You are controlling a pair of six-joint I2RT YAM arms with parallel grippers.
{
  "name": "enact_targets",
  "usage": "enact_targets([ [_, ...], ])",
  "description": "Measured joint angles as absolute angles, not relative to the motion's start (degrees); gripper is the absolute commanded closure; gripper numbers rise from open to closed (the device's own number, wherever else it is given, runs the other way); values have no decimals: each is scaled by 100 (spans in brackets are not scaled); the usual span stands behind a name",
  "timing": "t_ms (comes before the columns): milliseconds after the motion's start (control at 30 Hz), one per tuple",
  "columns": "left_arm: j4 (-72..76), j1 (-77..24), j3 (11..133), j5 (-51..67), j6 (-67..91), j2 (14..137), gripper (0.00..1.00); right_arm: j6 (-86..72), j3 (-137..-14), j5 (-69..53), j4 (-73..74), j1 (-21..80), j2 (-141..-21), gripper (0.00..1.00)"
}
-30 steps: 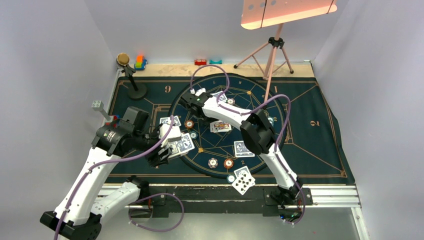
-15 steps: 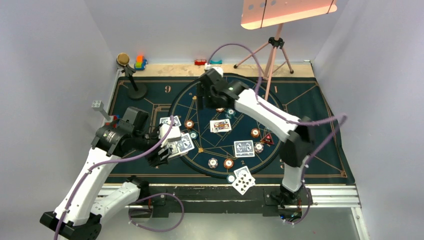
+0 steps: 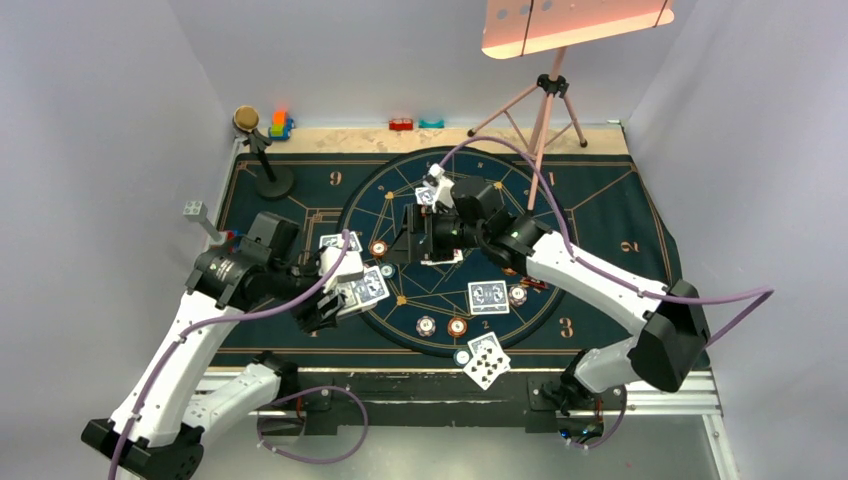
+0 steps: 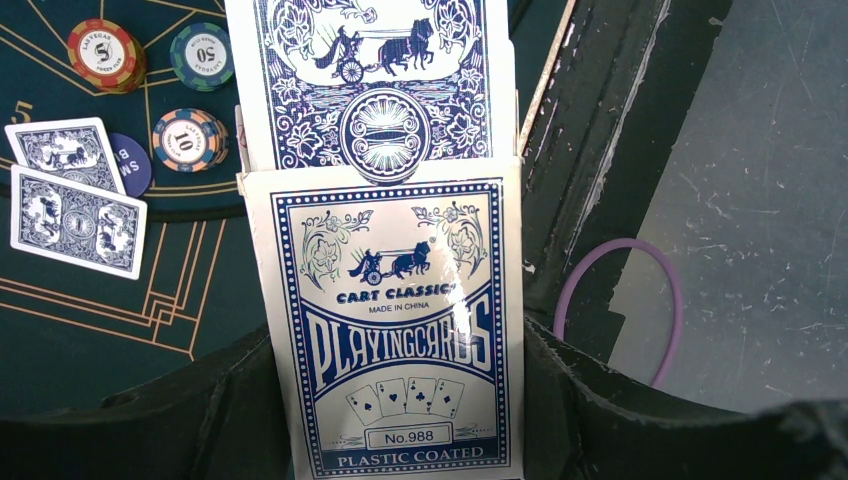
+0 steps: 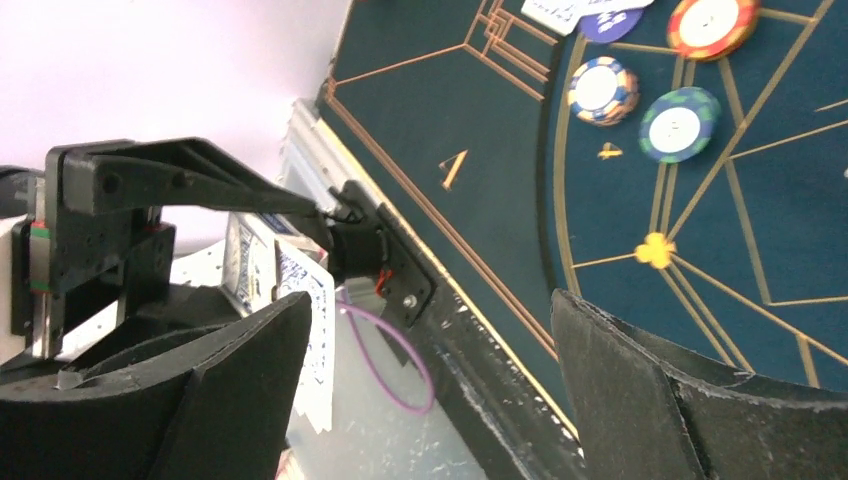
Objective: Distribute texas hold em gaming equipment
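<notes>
the right gripper [image 3: 412,238], jaws spread and empty, hangs over the middle of the mat [image 3: 620,290]. the left gripper [image 3: 338,298] pinches the box [image 4: 400,330] at the mat's near-left edge. the next deal likely needs the right fingers square on the card [image 4: 370,80] poking out of the box, pinching only its free end. it looks glossy, blue-and-white backed, probably slippery. cards [image 4: 75,220] and chips [image 4: 105,55] lie on the mat.

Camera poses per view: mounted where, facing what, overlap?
Top external: above, behind the bases, looking down on the mat; left arm and right arm show.
Left wrist: on the left gripper, its fingers flanking the clamped card box.
Right wrist: on the open right gripper, facing the left gripper over the mat's edge.
Shared: card box, in top and left wrist.
</notes>
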State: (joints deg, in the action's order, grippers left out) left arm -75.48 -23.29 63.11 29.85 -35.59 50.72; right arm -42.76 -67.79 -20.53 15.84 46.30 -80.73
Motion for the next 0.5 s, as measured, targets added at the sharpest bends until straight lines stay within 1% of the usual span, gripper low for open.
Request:
enact_targets([
  [167, -7529, -2329, 6326, 2985, -3557, 5151, 100, -4560, -6587, -2663, 985, 4768, -8184, 5],
  [433, -7424, -2329, 6355, 2985, -3555, 5273, 100, -4838, -6587, -3081, 272, 4987, -8390, 3],
  [500, -7422, -2329, 6355, 2985, -3553, 5280, 100, -4866, -6587, -3109, 224, 5004, -8503, 6],
])
